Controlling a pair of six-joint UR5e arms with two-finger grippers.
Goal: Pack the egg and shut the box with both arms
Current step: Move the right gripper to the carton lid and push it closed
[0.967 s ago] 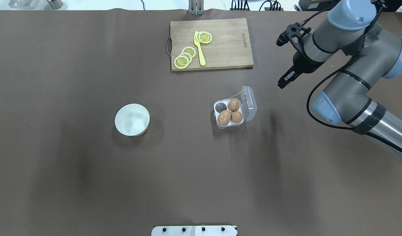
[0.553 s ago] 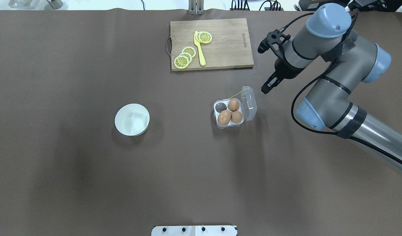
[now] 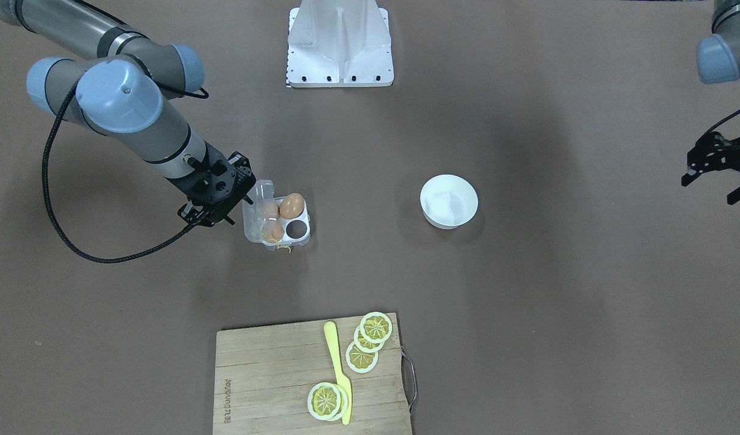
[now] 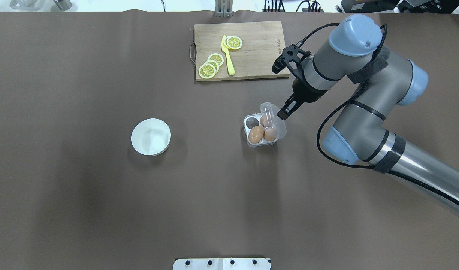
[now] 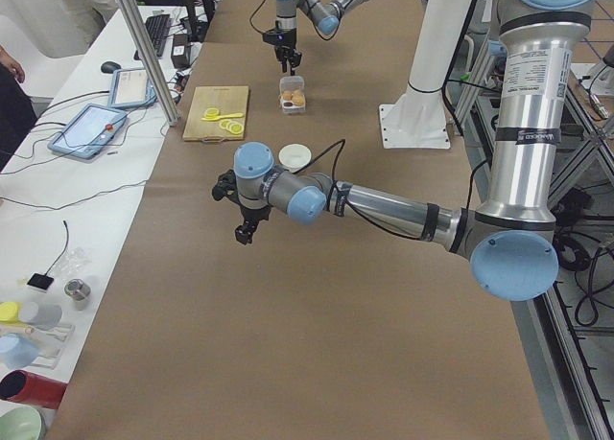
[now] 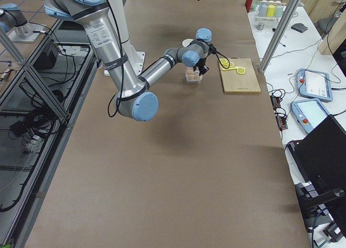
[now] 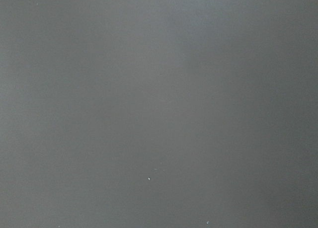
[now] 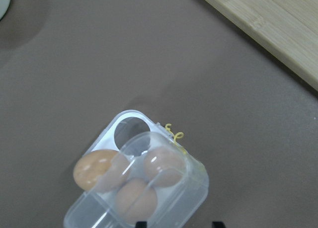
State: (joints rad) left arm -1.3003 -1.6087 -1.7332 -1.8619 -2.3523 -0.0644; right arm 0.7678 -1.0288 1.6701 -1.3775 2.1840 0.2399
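The clear box sits mid-table with three tan eggs in it and one cup bare. Its hinged lid stands half raised and leans over the two eggs on the hinge side. My right gripper is open, and one fingertip touches the outer face of the lid. The right wrist view shows the eggs through the tilted lid, with my right gripper at the bottom edge. My left gripper is open and empty, far off beyond the bowl.
A white bowl stands left of the box. A wooden cutting board with lemon slices and a yellow knife lies at the far side. The white stand is at the robot's edge. The left wrist view shows only table cover.
My right arm has swung left to the box. The lid, which lay flat open on the box's right, now stands tilted over the eggs. The left arm has hardly moved.
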